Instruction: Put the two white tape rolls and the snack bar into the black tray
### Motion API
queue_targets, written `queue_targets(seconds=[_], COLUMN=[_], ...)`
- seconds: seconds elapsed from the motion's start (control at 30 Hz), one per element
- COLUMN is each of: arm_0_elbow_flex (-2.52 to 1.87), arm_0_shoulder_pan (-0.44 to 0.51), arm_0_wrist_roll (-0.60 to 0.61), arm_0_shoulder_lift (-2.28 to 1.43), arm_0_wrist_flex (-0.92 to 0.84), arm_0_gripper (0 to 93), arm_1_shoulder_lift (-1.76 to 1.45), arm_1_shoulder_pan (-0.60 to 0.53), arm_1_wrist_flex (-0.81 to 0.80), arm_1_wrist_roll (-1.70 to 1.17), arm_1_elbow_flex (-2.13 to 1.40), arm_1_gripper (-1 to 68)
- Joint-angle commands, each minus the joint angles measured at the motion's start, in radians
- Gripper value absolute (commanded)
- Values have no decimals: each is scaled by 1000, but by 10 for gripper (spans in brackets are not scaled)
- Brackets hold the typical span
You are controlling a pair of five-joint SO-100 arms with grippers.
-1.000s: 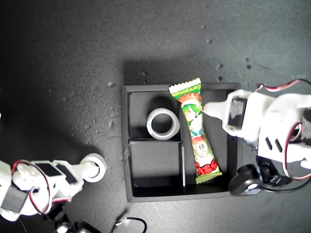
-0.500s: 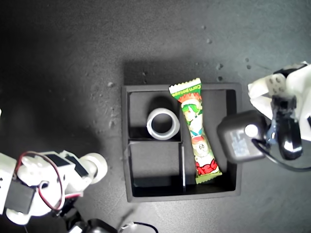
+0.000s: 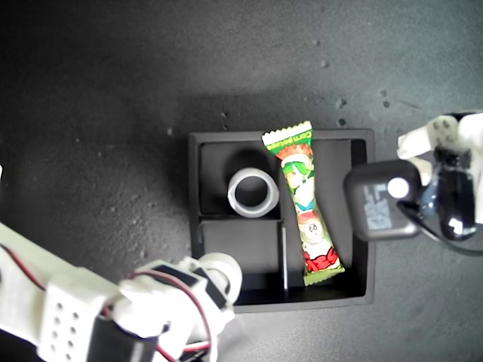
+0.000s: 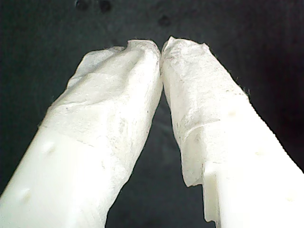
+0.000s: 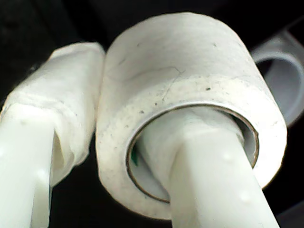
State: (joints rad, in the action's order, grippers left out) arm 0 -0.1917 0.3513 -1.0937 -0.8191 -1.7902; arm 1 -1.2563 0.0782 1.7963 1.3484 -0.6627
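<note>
The black tray (image 3: pixel 302 299) lies mid-scene in the exterior view. A plain white tape roll (image 3: pixel 253 192) stands in its small upper compartment; it also shows as the far tape roll (image 5: pixel 280 71). The snack bar (image 3: pixel 304 204) lies in the long compartment. My second gripper (image 3: pixel 219 275) is shut on the other tape roll (image 5: pixel 190 80), one finger through its centre and one outside, with a bit of green core showing. It is at the tray's lower small compartment. My first gripper (image 4: pixel 161 47) is shut and empty, off the tray at the exterior view's right (image 3: pixel 423 139).
The dark tabletop (image 3: pixel 113 113) is dotted with small crumbs. The first arm's black camera block (image 3: pixel 381 200) hangs over the tray's wall at the exterior view's right. The second arm's body and red wires (image 3: pixel 113 317) fill the exterior view's lower left.
My second gripper carried its tape roll from the exterior view's lower left up to the tray's lower small compartment. My first arm swung away from the snack bar, toward the exterior view's right.
</note>
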Motion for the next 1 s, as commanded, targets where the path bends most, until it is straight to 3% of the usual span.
queue_targets(seconds=[0.0,0.13,0.4,0.6,0.73,0.83,0.97], arm_0_elbow_flex=[202,186,118,95,-87,-293,-554], arm_0_shoulder_pan=[18,21,26,29,0,-54,-144], arm_0_wrist_roll=[-8,-32,-61,-60,-78,-98,-80], arm_0_shoulder_lift=[46,67,66,48,-94,-264,-480], arm_0_wrist_flex=[-44,-44,-44,-46,-46,-46,-41], arm_0_gripper=[1,21,224,234,176,1,1], arm_1_shoulder_lift=[-77,-78,-92,-160,-308,-568,-881], arm_1_shoulder_pan=[6,-9,-23,-15,-3,5,11], arm_1_wrist_flex=[5,5,5,5,-6,-137,-227], arm_1_wrist_roll=[-5,-14,-23,-21,3,12,44], arm_1_elbow_flex=[-17,-26,-60,-138,-318,-635,-980], arm_1_gripper=[-6,-6,-6,-6,-5,-5,-5])
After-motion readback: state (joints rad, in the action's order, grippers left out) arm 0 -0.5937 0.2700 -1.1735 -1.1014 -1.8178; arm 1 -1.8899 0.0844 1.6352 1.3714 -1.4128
